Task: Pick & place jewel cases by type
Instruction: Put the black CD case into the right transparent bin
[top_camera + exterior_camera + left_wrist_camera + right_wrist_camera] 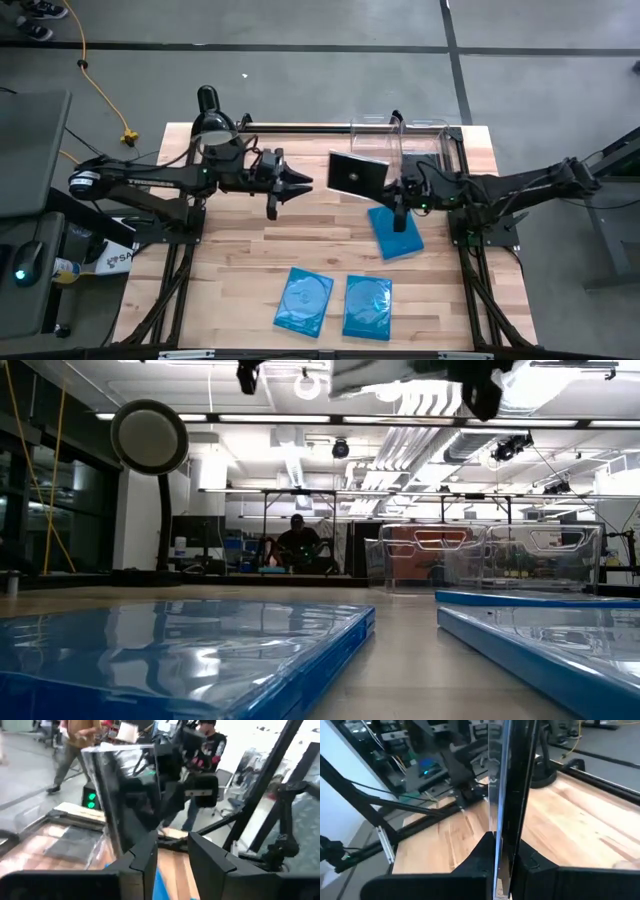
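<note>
A glossy black jewel case [355, 175] is showing by the right gripper [393, 190]; three bright blue jewel cases [368, 306] are lying on pale striped wood [240, 260].

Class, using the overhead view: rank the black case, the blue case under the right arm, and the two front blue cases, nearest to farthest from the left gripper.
From the left gripper:
1. Black case, just right of it, in the right gripper.
2. Blue case, under the right arm.
3. Two front blue cases, left then right.
</note>
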Motion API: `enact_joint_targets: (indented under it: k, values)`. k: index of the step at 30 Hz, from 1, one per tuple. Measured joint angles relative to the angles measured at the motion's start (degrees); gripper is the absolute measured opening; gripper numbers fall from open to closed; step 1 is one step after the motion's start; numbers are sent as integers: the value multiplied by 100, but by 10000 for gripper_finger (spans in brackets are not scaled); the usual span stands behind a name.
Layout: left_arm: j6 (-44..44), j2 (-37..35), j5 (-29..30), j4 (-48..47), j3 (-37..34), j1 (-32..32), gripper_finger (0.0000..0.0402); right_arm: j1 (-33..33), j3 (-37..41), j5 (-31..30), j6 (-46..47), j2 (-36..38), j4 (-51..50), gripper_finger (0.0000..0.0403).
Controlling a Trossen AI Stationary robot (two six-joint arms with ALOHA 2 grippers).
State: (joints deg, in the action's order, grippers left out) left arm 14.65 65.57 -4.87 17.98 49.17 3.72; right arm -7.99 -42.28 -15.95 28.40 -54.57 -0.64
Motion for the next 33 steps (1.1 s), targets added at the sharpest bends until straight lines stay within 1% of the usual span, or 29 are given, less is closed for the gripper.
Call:
enact_joint_targets:
  k: [2,5,8,12,14,17,20,23,25,30,33]
  values:
    - [-59,-147,119,-327,-11,3,112,-66,4,-151,-3,162,-157,7]
    - [-135,-273,345,-555,-4,1,116,-160,4,-406,-11,359,-331,7]
    - [-135,-339,446,-684,-2,1,117,-228,4,-727,7,507,-487,7]
    - [-135,-323,486,-883,-7,1,117,-234,2,-1198,340,669,-893,7]
    - [-135,-331,513,-974,-7,1,117,-205,2,-1499,671,726,-1244,7]
    - [-133,-327,611,-1260,-7,1,117,-113,2,-1990,1452,828,-1934,7]
    - [-133,-327,676,-1331,-7,1,117,90,2,-2250,2297,924,-2851,7]
    - [-135,-327,679,-1375,-7,1,117,400,2,-2254,2983,1027,-3753,7]
    - [-135,-327,679,-1394,-7,1,117,658,2,-2121,3256,1091,-4212,7]
    - [-142,-327,698,-1625,-7,1,117,1508,2,-1445,3306,1290,-4941,7]
    - [-153,-326,693,-1734,-7,1,117,2066,2,-1042,3086,1421,-5137,7]
